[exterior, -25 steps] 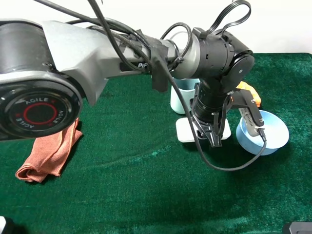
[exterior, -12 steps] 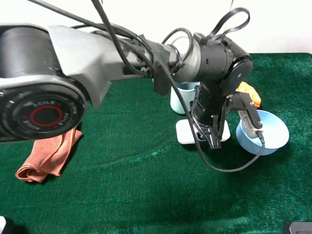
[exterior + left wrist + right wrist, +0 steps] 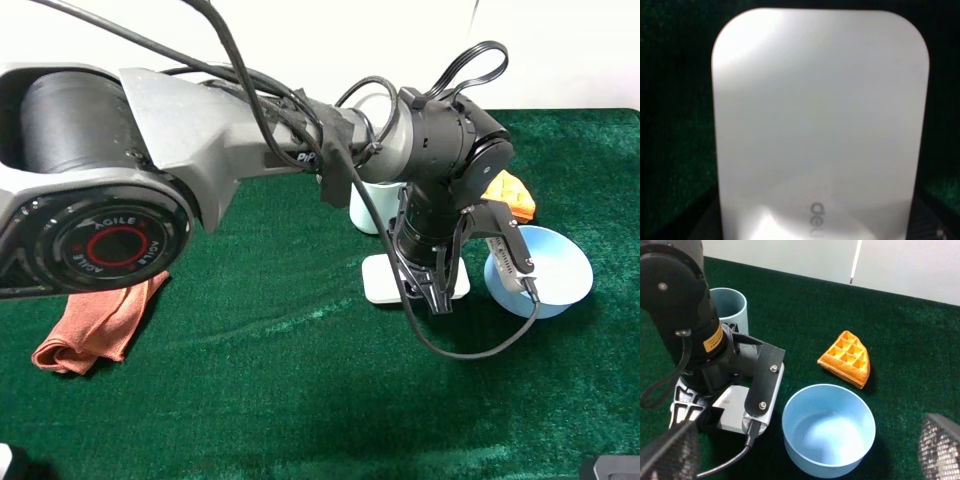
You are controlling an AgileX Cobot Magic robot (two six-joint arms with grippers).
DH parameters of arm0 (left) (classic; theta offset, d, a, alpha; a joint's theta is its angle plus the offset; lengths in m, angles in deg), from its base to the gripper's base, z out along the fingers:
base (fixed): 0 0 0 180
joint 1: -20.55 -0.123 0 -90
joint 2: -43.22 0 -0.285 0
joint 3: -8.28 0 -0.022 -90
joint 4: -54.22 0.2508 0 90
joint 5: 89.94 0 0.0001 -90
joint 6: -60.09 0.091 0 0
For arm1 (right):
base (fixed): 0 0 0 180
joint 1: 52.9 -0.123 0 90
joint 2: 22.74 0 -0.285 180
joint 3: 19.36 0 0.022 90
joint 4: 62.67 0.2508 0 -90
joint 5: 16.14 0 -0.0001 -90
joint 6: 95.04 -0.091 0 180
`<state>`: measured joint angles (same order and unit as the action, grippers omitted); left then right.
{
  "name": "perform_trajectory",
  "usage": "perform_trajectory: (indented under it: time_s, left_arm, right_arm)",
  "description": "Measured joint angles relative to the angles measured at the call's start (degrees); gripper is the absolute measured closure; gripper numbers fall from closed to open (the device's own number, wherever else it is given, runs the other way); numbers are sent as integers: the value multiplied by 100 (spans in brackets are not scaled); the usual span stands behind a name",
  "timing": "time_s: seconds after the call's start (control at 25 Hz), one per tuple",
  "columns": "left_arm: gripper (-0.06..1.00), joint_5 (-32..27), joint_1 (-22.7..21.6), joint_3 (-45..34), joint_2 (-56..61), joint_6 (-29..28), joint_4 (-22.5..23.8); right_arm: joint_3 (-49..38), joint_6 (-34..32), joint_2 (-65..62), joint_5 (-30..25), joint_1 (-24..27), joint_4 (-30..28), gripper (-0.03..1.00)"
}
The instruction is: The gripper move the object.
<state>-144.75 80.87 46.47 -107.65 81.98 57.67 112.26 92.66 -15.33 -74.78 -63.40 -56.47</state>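
Item: white box point(image 3: 379, 281), lying flat on the green mat point(image 3: 250, 390), just beside the light-blue bowl point(image 3: 558, 270). My left gripper point(image 3: 437, 296) points down onto it; I cannot tell whether it is clamped. My right gripper point(image 3: 805, 442): fingers wide apart, holding nothing.

left arm point(image 3: 200, 130): stretched across from the left, wrist bent down | left gripper point(image 3: 437, 290): pointing straight down, set low, jaws seem parted, tips hard to make out | right gripper point(image 3: 805, 452): raised, tilted downward, jaws wide apart
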Motion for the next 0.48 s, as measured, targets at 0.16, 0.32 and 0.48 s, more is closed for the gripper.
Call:
perform_trajectory:
  time_s: [0.16, 0.32, 0.48]
  left_arm:
    - [33, 0, 0, 0, 0, 1, 0]
    - [33, -6, 0, 6, 0, -16, 0]
    - [33, -75, 0, 6, -1, -29, 0]
  right_arm:
    - [0, 0, 0, 0, 0, 0, 30]
    - [0, 0, 0, 0, 0, 0, 30]
    - [0, -5, 0, 0, 0, 0, 30]
